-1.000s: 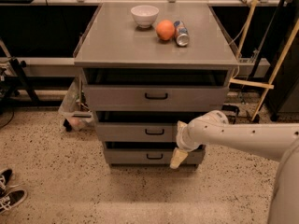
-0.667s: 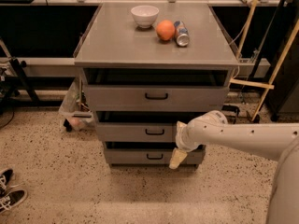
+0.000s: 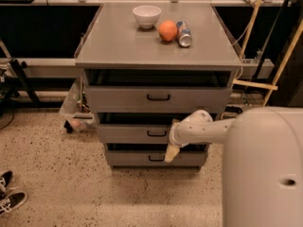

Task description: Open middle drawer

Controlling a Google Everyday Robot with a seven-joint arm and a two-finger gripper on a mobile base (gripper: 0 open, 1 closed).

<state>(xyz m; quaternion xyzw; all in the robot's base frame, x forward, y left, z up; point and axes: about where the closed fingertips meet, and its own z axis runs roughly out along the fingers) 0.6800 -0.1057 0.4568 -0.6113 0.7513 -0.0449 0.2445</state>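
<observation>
The grey cabinet has three stacked drawers. The middle drawer (image 3: 128, 133) has a flat front with a small black bar handle (image 3: 156, 133), and a dark gap shows above it. My gripper (image 3: 171, 153) hangs at the end of the white arm (image 3: 203, 130), pointing down. It sits just right of and slightly below that handle, over the seam between the middle and bottom drawer (image 3: 137, 158). It holds nothing that I can see.
On the cabinet top (image 3: 118, 41) stand a white bowl (image 3: 147, 15), an orange (image 3: 167, 30) and a can (image 3: 183, 34) lying down. My white body (image 3: 262, 169) fills the lower right. Shoes (image 3: 9, 195) lie on the speckled floor at the left.
The gripper has shifted a little left and down, closer to the middle drawer's handle. My body takes up more of the right side. The drawers have not moved.
</observation>
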